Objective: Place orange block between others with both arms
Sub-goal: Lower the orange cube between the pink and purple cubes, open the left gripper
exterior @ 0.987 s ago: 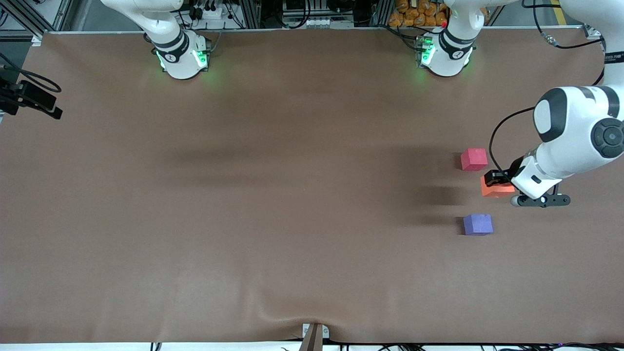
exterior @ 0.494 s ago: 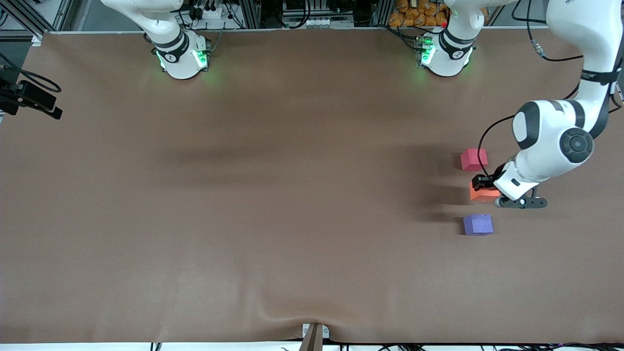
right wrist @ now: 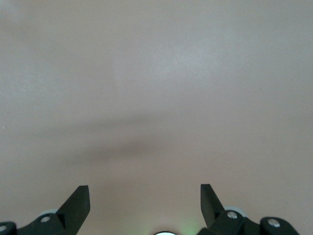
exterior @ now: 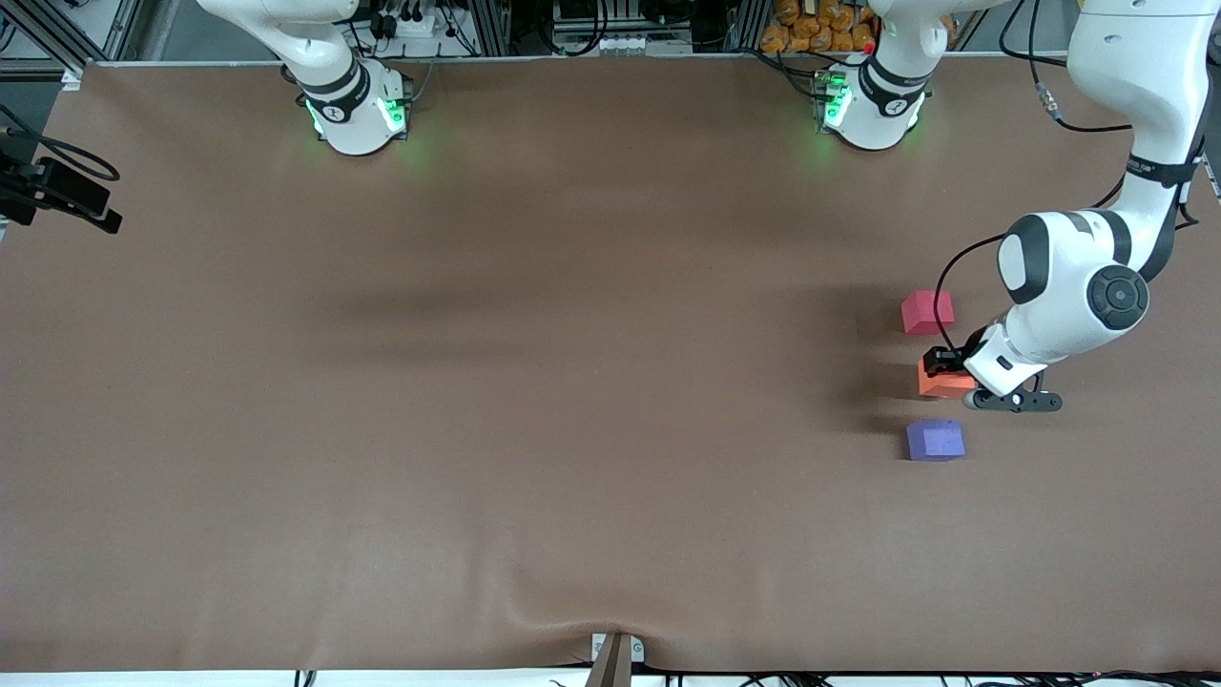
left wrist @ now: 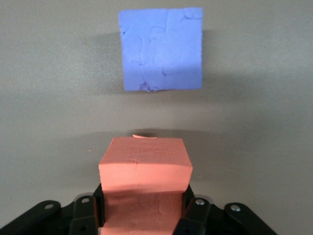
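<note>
Clamping matte orange block (left wrist: 145, 169) with creased top, left tool (exterior: 946, 367), right tool (right wrist: 145, 205) wide

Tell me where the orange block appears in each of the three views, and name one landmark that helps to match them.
Front view: the orange block is between the red block and the purple block, held in the left gripper.
Left wrist view: it is gripped between the fingers.
Right wrist view: not in it.
Shared landmark: the purple block, in the front and left wrist views.
</note>
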{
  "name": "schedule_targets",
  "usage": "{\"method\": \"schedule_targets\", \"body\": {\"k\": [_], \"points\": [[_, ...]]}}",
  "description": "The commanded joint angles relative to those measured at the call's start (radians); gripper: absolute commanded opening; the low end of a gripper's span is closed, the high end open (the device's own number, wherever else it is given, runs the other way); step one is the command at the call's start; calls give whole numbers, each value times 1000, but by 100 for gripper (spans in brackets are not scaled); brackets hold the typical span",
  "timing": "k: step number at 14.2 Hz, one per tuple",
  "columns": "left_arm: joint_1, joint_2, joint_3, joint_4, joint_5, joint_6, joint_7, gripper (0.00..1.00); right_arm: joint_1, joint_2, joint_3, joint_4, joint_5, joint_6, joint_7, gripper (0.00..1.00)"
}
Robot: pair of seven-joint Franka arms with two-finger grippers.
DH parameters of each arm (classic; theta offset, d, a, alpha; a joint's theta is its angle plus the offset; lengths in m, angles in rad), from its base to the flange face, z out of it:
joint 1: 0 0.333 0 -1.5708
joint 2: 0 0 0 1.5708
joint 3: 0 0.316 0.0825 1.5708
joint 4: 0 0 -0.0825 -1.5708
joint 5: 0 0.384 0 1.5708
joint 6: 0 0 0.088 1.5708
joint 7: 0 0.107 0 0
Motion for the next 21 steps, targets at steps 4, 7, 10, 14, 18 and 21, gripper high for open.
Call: {"method": "schedule_targets", "body": {"k": [4, 7, 10, 14, 18, 21], "points": [[5, 42, -13, 0, 16, 38, 10, 19, 10, -1, -5, 4, -14, -1, 12, 100], [9, 54, -13, -2, 16, 46, 42, 19, 10, -1, -5, 4, -14, -1, 12, 100], [9, 60, -13, -5, 16, 53, 42, 20, 10, -1, -5, 4, -14, -1, 12, 100], [9, 68, -13, -2, 14, 53, 40, 42, 10, -1, -5, 4, -15, -1, 12, 100], [2, 65, -13, 3, 14, 49, 17, 100, 10, -1, -5, 4, -14, -1, 12, 100], [5, 45, -13, 18, 14, 38, 25, 100, 10, -1, -5, 4, -14, -1, 12, 100]]}}
